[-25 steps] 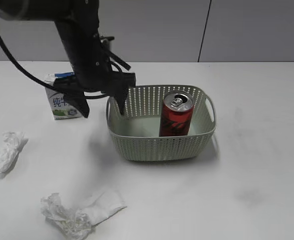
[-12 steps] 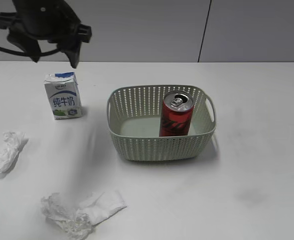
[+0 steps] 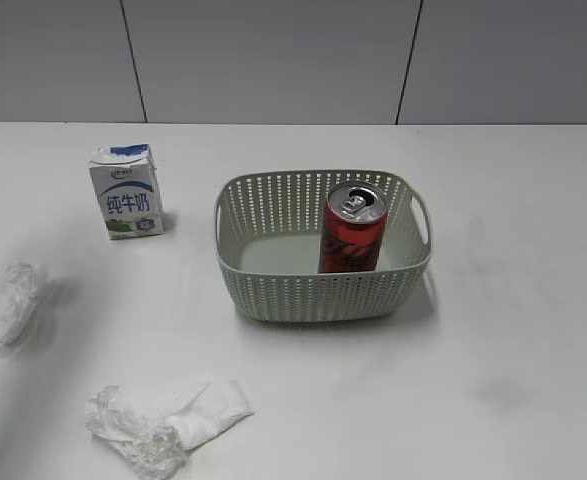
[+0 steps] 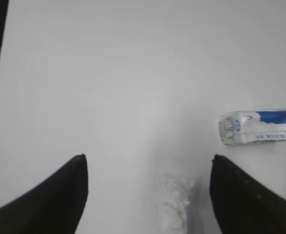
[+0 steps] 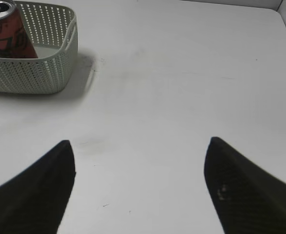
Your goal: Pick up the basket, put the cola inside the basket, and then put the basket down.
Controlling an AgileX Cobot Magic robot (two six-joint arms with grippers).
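The pale sage-green basket [image 3: 273, 290] stands on the white table at the middle. The red cola can [image 3: 351, 236] stands upright inside it, at its right side. Both also show at the top left of the right wrist view, basket [image 5: 35, 73] and cola [image 5: 9, 34]. My left gripper [image 4: 147, 161] is open and empty above the table's left part, out of the exterior view. My right gripper [image 5: 140, 144] is open and empty, well to the right of the basket, also out of the exterior view.
A white-and-blue milk carton [image 3: 125, 192] stands left of the basket; it also shows in the left wrist view [image 4: 257, 126]. Crumpled tissues lie at the left edge [image 3: 13, 303] and the front left [image 3: 163, 420]. One tissue [image 4: 177, 202] lies under the left gripper.
My left arm has let go of the basket's left rim, lifted up and back to the left, and left the exterior view. The basket and cola have stayed in place.
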